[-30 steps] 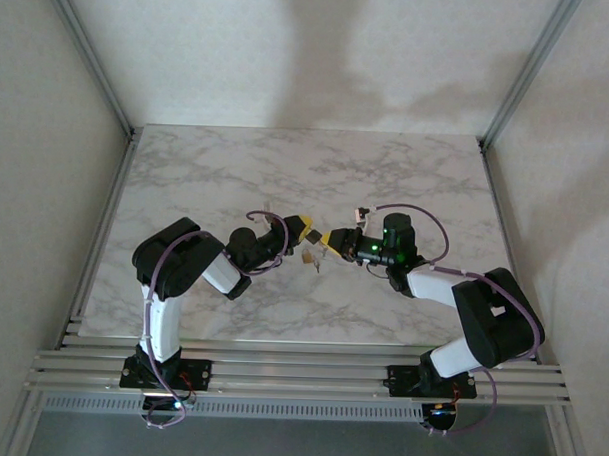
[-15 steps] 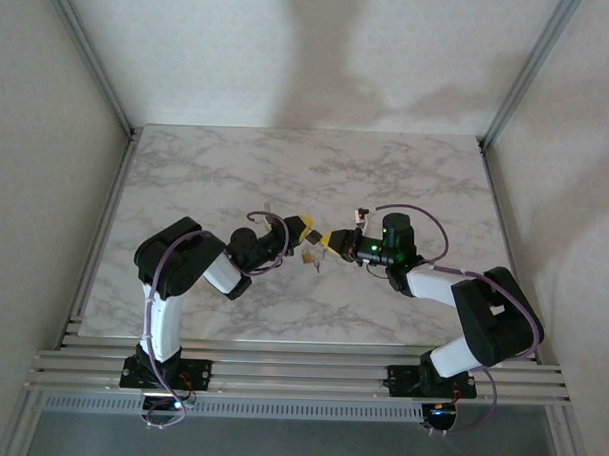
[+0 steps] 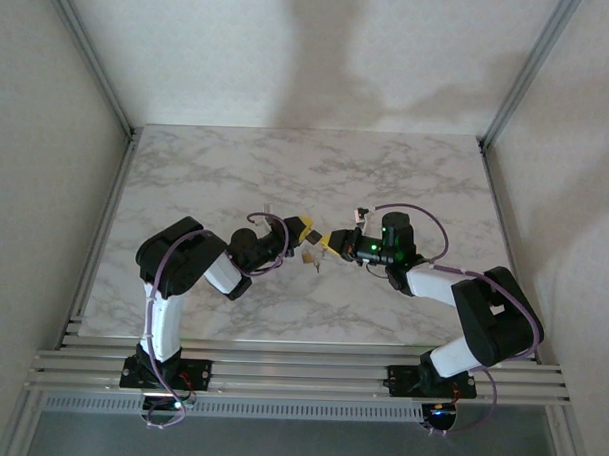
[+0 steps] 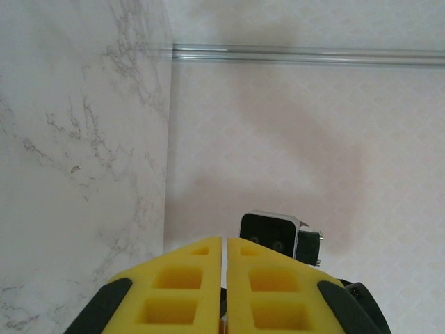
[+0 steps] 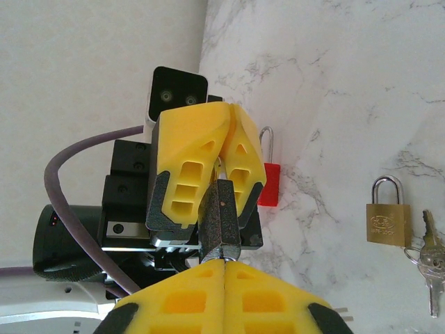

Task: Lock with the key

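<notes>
Watching the two arms meet nose to nose over the middle of the tabletop [image 3: 406, 182], a little toward its near edge, my worry is the grip. The left gripper has its yellow fingers [image 5: 174, 303] pressed together on a dark grey piece [image 5: 221, 217]. That piece sticks out of their seam toward the right gripper, whose fingers [image 4: 182, 292] are also closed, a hairline apart. If both arms pull or twist on so small a piece at once, I'd expect it to slip, or to be wrenched loose and fall. A slightly skewed approach would likely jam a key at the keyway rather than seat it.

Whether that dark piece is a key head or a lock body I cannot tell. Nor can I tell whether the right fingers pinch it or something of their own, because the fingers mask the contact. A red padlock [image 5: 270, 182] sits half hidden behind the left fingers. A brass padlock [image 5: 386, 221] with a key ring [image 5: 425, 261] lies flat on the marble just beside the meeting point, on its near side, untouched.
</notes>
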{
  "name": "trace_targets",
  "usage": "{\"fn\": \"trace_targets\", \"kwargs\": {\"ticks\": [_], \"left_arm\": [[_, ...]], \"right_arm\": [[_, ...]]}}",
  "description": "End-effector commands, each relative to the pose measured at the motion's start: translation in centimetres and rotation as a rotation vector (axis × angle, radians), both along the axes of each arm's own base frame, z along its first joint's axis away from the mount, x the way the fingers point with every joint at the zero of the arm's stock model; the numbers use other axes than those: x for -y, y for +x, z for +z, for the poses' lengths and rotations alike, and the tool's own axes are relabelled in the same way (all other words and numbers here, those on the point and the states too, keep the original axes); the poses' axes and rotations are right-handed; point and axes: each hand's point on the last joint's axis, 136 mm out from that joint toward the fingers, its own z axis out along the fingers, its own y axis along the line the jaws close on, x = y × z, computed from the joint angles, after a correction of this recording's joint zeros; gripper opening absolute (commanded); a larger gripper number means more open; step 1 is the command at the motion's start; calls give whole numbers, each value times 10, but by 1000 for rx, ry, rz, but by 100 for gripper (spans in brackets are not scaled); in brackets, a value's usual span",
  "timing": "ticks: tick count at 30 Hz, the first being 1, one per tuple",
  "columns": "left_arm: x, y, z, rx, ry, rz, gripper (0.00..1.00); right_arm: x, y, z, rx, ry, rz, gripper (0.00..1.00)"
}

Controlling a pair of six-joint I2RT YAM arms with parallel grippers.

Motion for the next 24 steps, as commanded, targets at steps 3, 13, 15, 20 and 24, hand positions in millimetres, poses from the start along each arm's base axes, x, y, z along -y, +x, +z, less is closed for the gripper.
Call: {"fn": "trace_targets", "kwargs": {"ticks": [3,13,15,20,24], "left_arm": [[-10,-3,58,200,-162,33,0],[-18,2,61,204,-171,59,0],[-20,3,62,206,-175,68,0],[-24,5,63,208,-180,88,0],[-27,6,61,203,-180,99,0]], "right_arm": [[-7,-3,15,51,10,41,0],[-7,-5,16,52,8,46,0],[-7,-5,16,53,9,48,0],[-7,-5,17,51,11,50,0],[-7,-6,18,52,11,50,0]]}}
